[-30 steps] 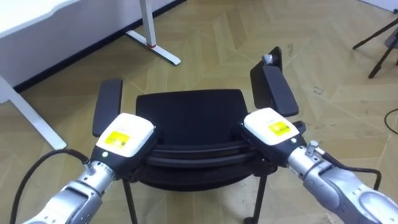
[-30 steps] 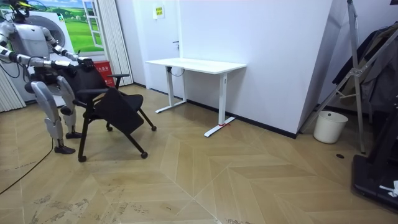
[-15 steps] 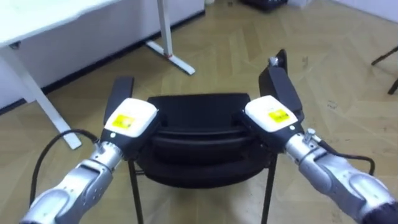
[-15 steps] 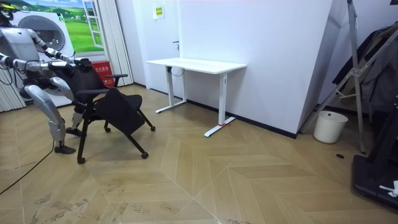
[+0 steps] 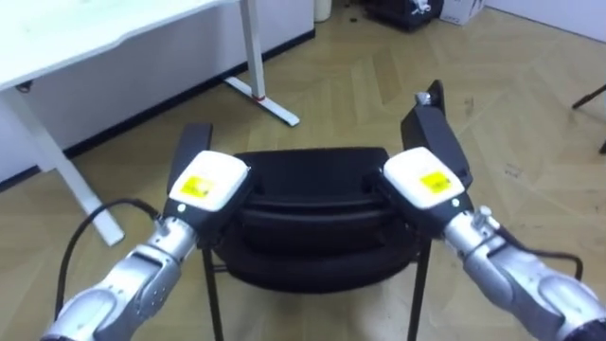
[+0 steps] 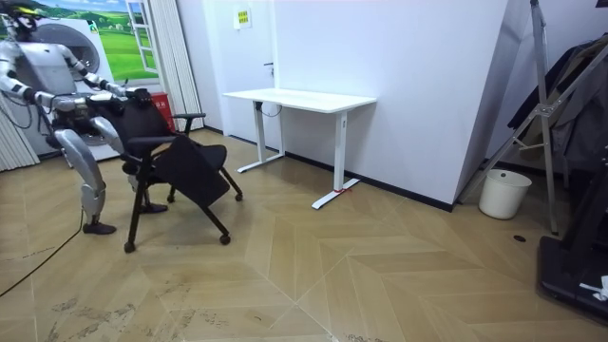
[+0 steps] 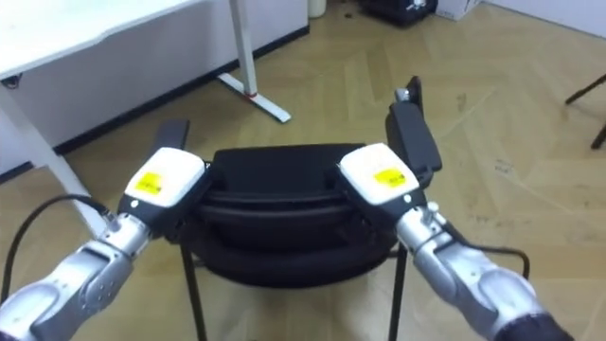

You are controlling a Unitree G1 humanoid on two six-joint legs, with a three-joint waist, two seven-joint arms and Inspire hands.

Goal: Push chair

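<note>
Your robot stands behind the chair (image 5: pixel 312 194) on a wood floor (image 6: pixel 380 275), L hand (image 5: pixel 208 182) & R hand (image 5: pixel 424 178) at either end of the backrest. Fingers are hidden over its edge, so you can't tell the grip. A white desk (image 6: pixel 299 98) is near, ahead-left.

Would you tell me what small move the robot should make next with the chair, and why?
Probably a short, even push forward toward the white desk. The left hand and right hand sit at the two ends of the chair's backrest top, and the room view shows bare floor between chair and desk, so a straight push looks unobstructed.
</note>
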